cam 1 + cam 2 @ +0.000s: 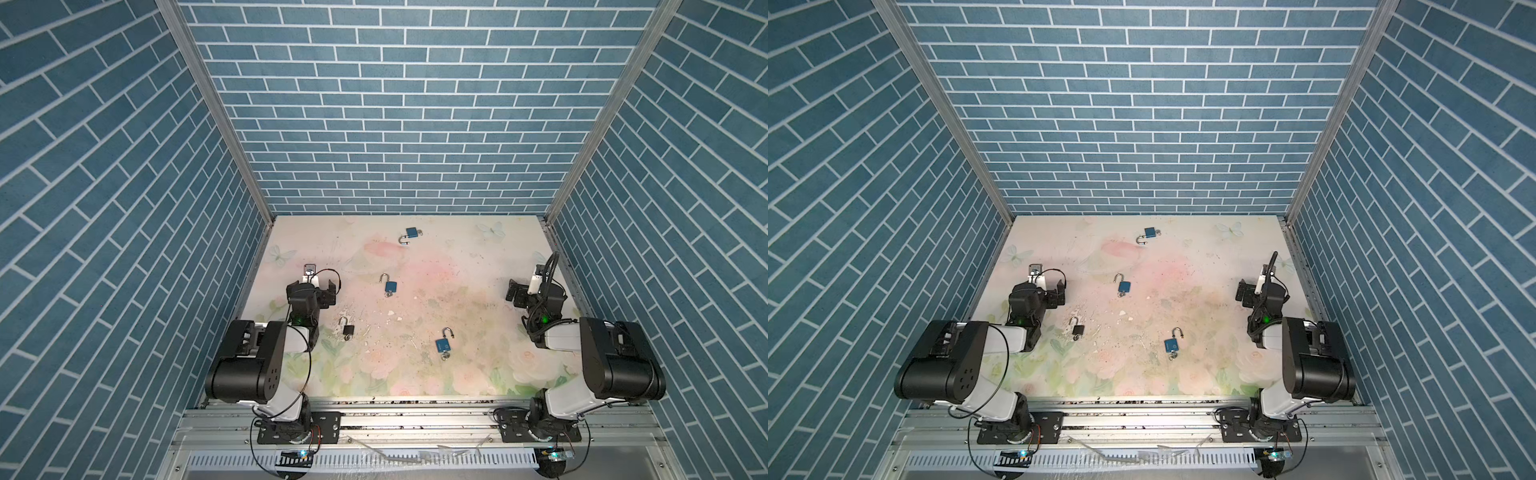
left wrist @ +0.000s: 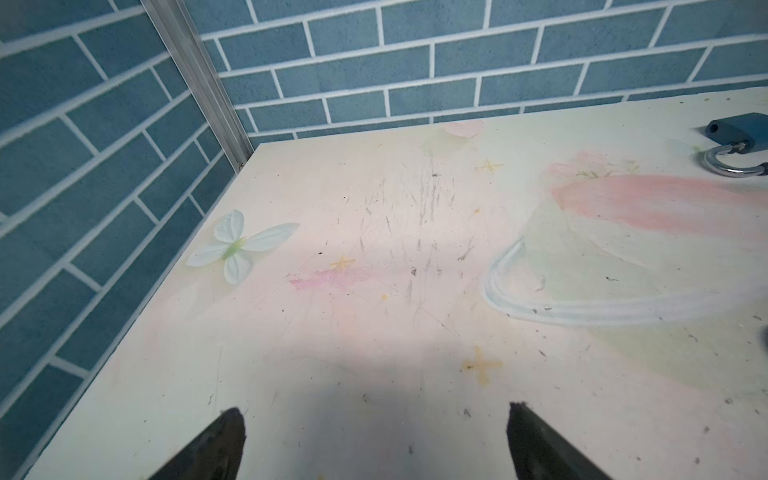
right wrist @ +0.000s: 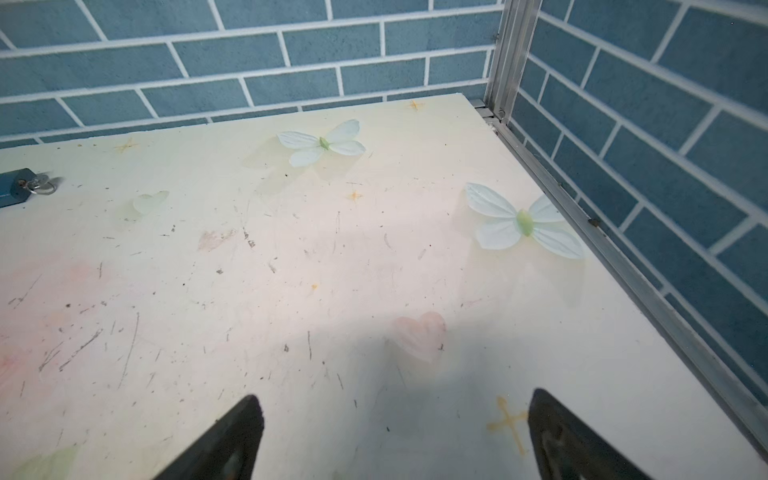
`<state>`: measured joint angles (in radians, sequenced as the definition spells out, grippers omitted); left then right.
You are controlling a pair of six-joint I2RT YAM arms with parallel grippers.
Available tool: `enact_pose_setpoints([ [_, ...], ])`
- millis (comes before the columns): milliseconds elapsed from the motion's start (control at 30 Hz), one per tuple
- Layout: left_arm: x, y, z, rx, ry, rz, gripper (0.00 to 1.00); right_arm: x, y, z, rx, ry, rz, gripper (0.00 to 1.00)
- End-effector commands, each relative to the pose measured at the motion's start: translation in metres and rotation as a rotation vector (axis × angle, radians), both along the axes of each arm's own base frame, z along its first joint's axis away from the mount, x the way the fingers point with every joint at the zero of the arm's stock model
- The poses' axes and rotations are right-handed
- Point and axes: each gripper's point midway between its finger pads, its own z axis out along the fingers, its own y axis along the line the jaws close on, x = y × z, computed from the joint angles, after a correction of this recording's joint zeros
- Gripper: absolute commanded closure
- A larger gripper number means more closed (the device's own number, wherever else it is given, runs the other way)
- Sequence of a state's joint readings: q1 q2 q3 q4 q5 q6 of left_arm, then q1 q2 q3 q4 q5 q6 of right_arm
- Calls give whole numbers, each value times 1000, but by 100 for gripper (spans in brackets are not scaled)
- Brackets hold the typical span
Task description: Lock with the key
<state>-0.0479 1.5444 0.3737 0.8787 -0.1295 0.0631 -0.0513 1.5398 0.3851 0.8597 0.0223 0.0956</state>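
You've locked nothing yet: the black lock (image 1: 348, 330) and blue locks (image 1: 390, 286) near it lie unlocked, while your left fingers (image 2: 216, 453) and right fingers (image 3: 232, 444) are spread wide, empty.

Three blue padlocks (image 1: 411, 232) (image 1: 390, 286) (image 1: 442, 344), one black padlock (image 1: 348, 330), two robot arms (image 1: 245, 365) (image 1: 615, 361)

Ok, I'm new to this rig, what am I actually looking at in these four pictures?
Two robot arms stand at the near edge of a flowered table. Both top views look down on the whole scene from one camera head. The other two come from a camera on each wrist, looking forward over the table: the left gripper and right gripper are both open and hold nothing. On the table lie four padlocks, shackles open: far blue padlock, middle blue padlock, dark padlock, near blue padlock. Each seems to have a key in its base.
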Motion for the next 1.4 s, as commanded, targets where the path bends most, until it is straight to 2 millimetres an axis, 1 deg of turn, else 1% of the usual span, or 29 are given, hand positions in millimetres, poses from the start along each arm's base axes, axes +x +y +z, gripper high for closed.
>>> enact_pose_setpoints([
  [0,3,0,7,-6,-15,-4,0,3,-1,5,-37,-17,11,1],
  [933,3,0,7,-5,-14,-3,0,2,0,4,-36,-16,10,1],
  [1000,4,-4,8,-2,-9,-27,0,2,-1,5,-37,-19,10,1],
  [1067,4,-5,11,6,-7,-25,0,2,1,8,-34,-24,22,1],
  [1233,2,-2,33,20,15,0,0,-2,-2,25,-38,-17,1,1],
  [1367,1,3,49,18,60,43,0,-3,0,32,-15,34,2,1],
])
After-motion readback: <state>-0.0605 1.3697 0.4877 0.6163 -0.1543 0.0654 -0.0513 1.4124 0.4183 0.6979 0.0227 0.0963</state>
